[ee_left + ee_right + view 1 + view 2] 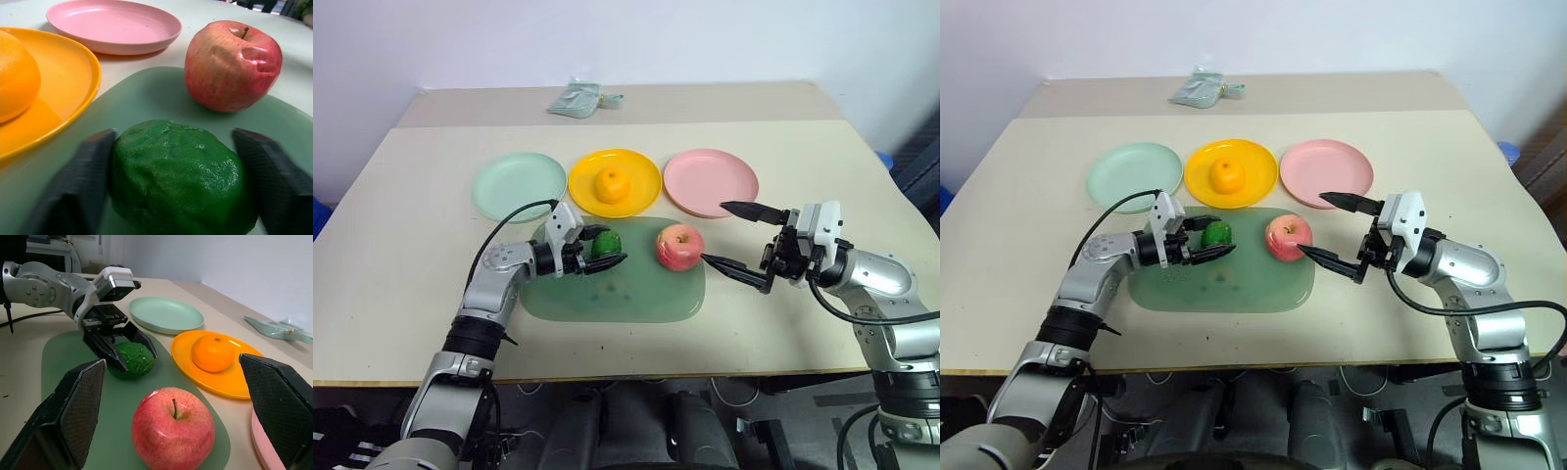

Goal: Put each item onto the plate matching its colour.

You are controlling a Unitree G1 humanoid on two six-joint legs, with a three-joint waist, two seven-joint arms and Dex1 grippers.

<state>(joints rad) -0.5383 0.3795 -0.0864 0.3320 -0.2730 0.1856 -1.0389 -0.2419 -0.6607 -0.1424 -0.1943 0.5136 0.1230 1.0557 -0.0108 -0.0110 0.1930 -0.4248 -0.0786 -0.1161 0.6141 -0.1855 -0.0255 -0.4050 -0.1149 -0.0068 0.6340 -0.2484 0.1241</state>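
Near the middle of the left eye view, the left claw (603, 257) is squeezed around the bumpy green fruit (605, 242) on the green board (636, 299), likely to carry it to the mint plate (519, 186). Right claw (736, 237) waits wide apart beside the apple (679, 246). Orange (611, 184) sits on the yellow plate (641, 191).

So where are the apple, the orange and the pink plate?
apple (679, 246): left eye view, middle of its side.
orange (611, 184): left eye view, its top.
pink plate (710, 181): left eye view, bare centre.
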